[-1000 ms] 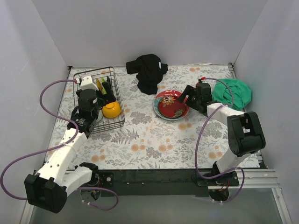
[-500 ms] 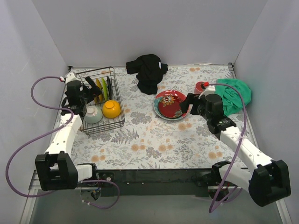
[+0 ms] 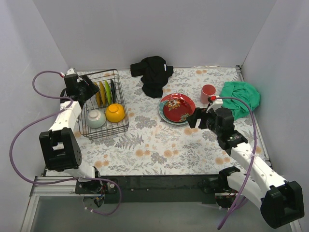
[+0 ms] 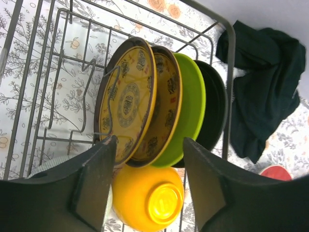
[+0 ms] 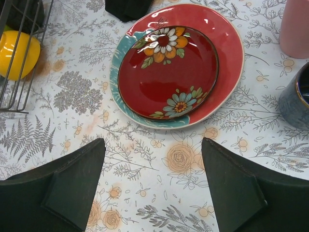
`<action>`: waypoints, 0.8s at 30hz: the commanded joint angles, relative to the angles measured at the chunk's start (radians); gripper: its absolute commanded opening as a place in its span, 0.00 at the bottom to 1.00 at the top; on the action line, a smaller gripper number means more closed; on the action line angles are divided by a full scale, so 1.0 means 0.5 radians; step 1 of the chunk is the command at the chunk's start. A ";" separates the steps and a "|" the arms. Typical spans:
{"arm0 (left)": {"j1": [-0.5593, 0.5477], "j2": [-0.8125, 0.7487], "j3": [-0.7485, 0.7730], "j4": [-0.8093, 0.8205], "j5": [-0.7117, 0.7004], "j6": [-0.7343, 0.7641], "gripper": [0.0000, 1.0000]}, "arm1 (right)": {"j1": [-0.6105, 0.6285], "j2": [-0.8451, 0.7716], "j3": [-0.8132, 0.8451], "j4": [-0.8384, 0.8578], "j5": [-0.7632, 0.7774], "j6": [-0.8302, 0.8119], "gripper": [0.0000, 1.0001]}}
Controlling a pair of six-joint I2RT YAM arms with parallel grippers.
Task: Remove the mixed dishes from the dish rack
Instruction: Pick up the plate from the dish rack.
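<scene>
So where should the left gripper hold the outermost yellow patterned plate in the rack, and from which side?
Probably its upper rim, from above, with the open left gripper. The yellow patterned plate stands on edge in the dish rack, a second patterned plate close behind, so only the rim is free: one finger on each face.

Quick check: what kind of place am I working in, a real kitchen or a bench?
Probably a staged test bench, not a kitchen: plain white walls box in a floral-covered table holding a wire dish rack, with left arm and right arm mounted at its near edge.
</scene>
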 commanded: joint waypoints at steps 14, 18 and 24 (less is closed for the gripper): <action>0.017 0.356 0.238 -0.020 0.172 0.155 0.31 | 0.007 -0.009 -0.042 0.055 -0.052 -0.058 0.86; 0.017 0.335 0.244 -0.017 0.221 0.192 0.17 | 0.007 -0.002 -0.051 0.058 -0.052 -0.061 0.86; 0.017 0.163 0.198 0.020 0.309 0.305 0.05 | 0.007 0.010 -0.045 0.052 -0.071 -0.055 0.84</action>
